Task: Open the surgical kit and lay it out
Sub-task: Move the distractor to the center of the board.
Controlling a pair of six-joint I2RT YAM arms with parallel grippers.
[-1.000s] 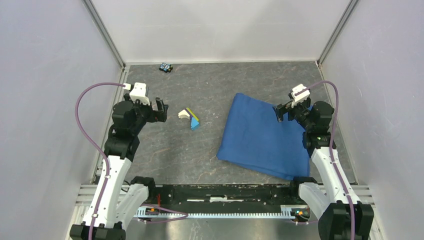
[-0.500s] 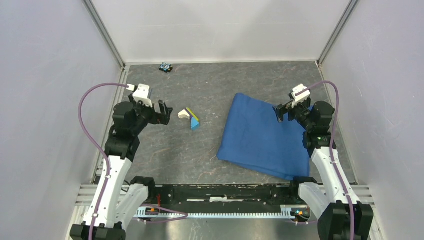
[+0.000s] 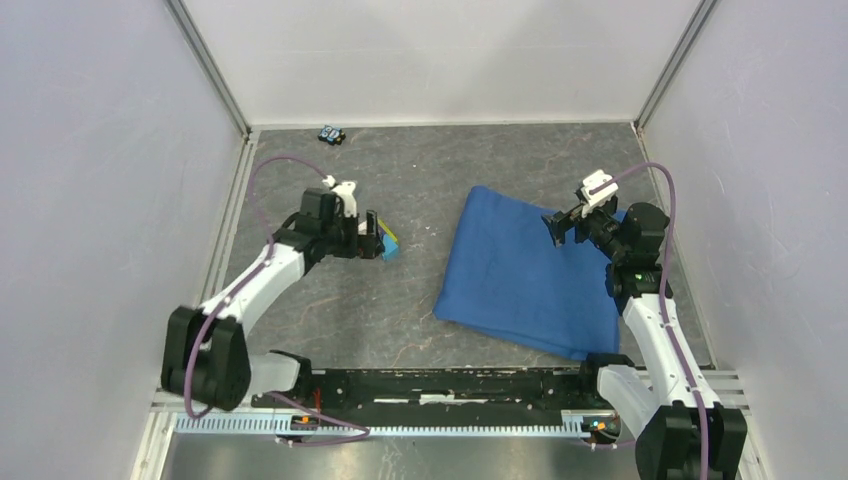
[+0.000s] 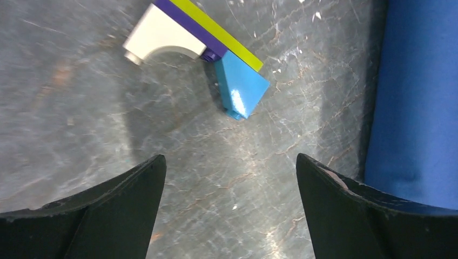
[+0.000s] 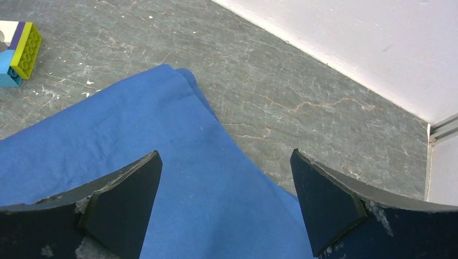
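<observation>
The surgical kit is a folded blue cloth bundle lying right of centre on the grey table; nothing inside it shows. My right gripper hovers open above its far right corner. In the right wrist view the blue cloth fills the space under the right gripper, whose fingers are spread wide and hold nothing. My left gripper is stretched out over the table's middle left, open and empty. In the left wrist view the left gripper has bare table beneath it, with the kit's edge to the right.
A small white, purple, yellow and blue block toy lies just beyond the left fingertips, seen as the block toy and the block toy in the wrist views. A small dark object sits by the back wall. Walls enclose three sides.
My left arm has swung right and reached out from the left side to just short of the block toy. The right arm and the kit have barely moved.
</observation>
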